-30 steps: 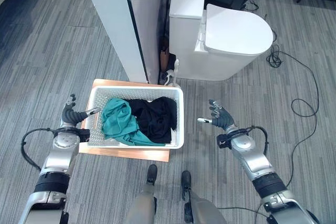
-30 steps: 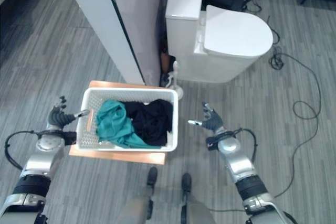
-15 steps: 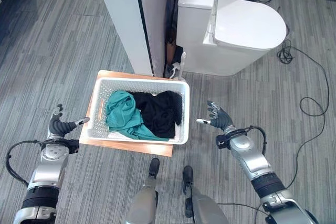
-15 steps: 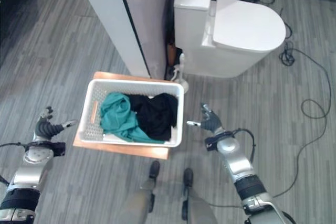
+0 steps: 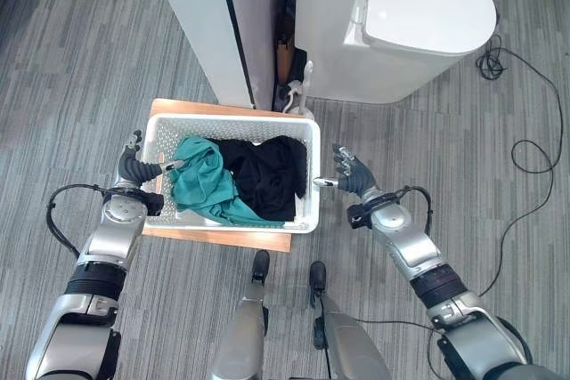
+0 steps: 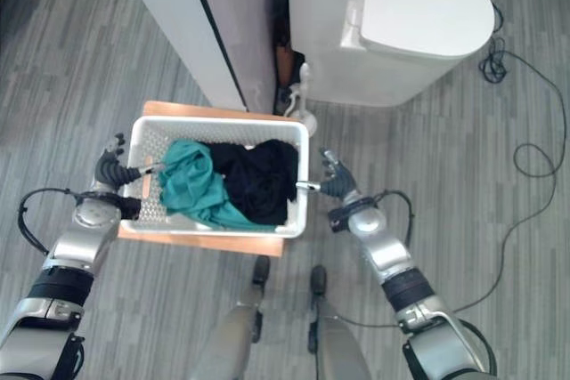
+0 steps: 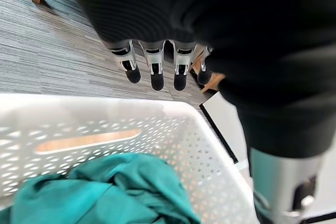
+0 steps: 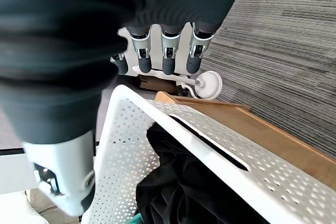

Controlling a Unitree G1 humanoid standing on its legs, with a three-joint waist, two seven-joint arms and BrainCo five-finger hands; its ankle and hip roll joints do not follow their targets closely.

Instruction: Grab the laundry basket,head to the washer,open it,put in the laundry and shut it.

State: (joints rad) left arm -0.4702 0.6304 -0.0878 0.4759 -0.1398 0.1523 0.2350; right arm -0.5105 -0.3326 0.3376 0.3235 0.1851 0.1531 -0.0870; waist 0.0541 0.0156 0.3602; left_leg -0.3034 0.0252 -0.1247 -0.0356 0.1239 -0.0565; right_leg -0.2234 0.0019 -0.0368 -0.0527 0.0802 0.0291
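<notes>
Fingers (image 7: 152,72) staying straight on both: left hand (image 5: 134,169) and right hand (image 5: 349,174) flanking basket (image 5: 303,217), thumbs over its rim.

Materials and finishes

White perforated plastic basket (image 5: 301,218); soft matt teal cloth (image 5: 198,186) and black cloth (image 5: 267,180); smooth wooden board (image 5: 223,238); glossy toilet (image 5: 401,37).

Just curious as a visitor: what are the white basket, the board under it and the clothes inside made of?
The laundry basket looks like matte white moulded plastic, its walls punched with small holes. The board beneath seems to be wood or a wood-look panel, warm brown and flat. The teal garment and black garment are soft, crumpled fabric; which fibre is unclear.
</notes>
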